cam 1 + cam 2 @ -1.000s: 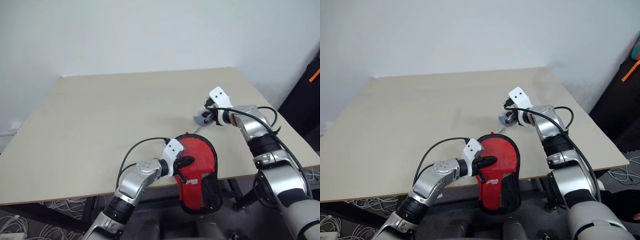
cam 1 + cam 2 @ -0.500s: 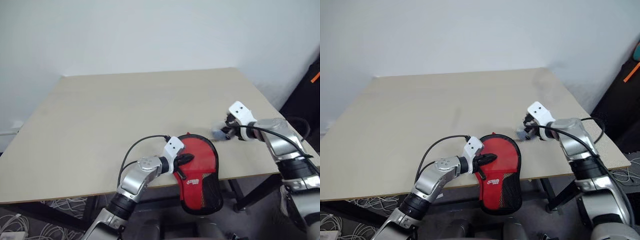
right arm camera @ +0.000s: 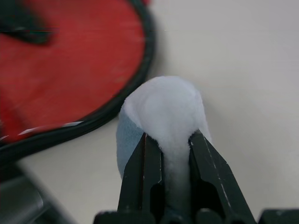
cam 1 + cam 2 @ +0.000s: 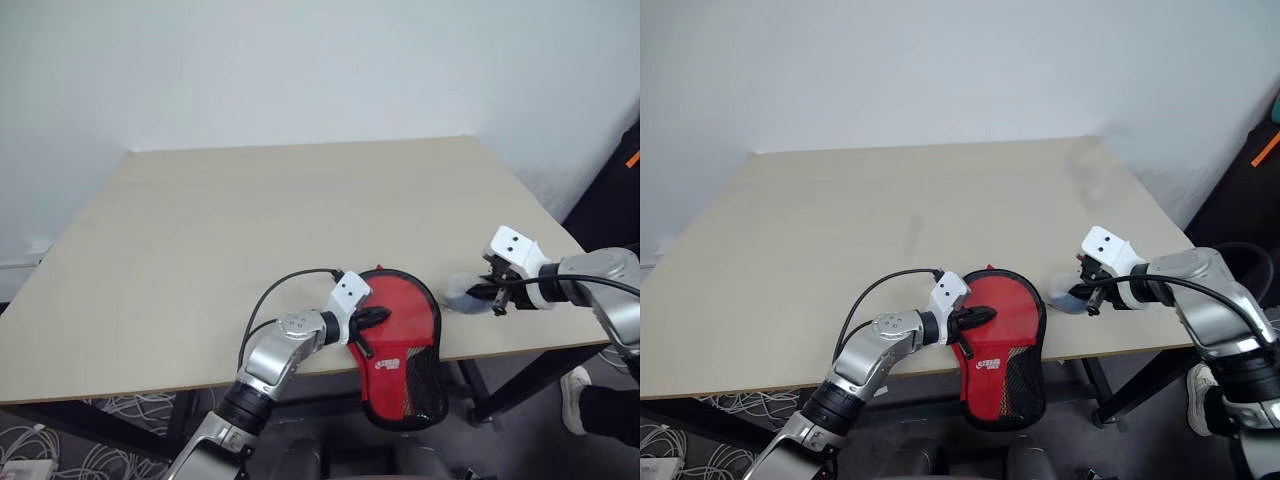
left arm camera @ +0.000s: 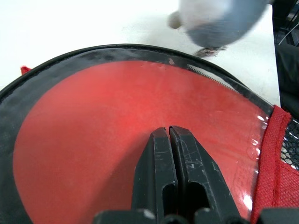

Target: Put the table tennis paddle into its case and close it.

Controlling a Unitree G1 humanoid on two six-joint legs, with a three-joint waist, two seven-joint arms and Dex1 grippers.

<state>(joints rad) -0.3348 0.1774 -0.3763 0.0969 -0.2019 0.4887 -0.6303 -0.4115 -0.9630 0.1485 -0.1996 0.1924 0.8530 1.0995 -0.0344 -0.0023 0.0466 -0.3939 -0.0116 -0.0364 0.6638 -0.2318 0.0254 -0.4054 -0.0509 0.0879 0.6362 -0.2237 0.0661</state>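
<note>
The case (image 4: 400,330) lies at the table's front edge, clear side up with red under it, its black mesh end hanging off the edge. I cannot tell whether that red is the table tennis paddle's face or the insert, and no handle shows. My left gripper (image 5: 167,130) is shut, its tips resting on the clear side (image 4: 372,318). To the right of the case, my right gripper (image 3: 172,135) is shut on a soft white and pale blue lump (image 3: 163,107), held just above the table (image 4: 462,290).
The beige table (image 4: 250,220) stretches back to a white wall. A dark bag with an orange mark (image 4: 625,160) stands at the far right. Cables lie on the floor under the left side (image 4: 30,465). A light shoe (image 4: 575,385) shows beside the right table leg.
My right arm has pulled back and to the right, carrying the white lump from mid-table to the front right edge near the case. The left gripper stayed on the case.
</note>
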